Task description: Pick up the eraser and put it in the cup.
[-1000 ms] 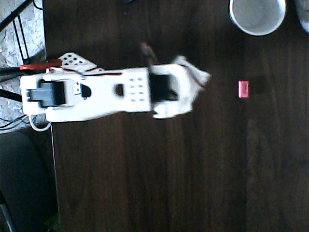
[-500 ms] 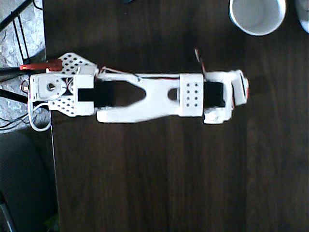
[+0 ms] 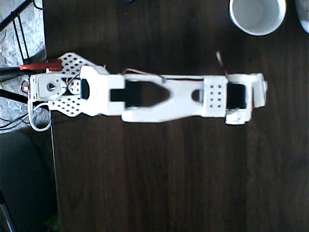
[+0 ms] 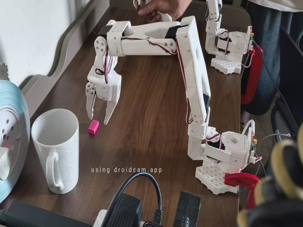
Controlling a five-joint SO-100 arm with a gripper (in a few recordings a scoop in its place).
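the claw (image 4: 100, 116) hangs open, tips pointing down, with the eraser (image 4: 93, 126) on the table (image 4: 151, 142) just below between them, and the cup (image 4: 56, 149) stands off to the claw's near-left.

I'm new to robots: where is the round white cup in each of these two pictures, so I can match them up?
Overhead view: the round white cup sits at the top edge, right of centre, seen from above.
Fixed view: it stands at the lower left, upright on the table.
Shared landmark: the red clamp at the arm's base, far left overhead, lower right in the fixed view.
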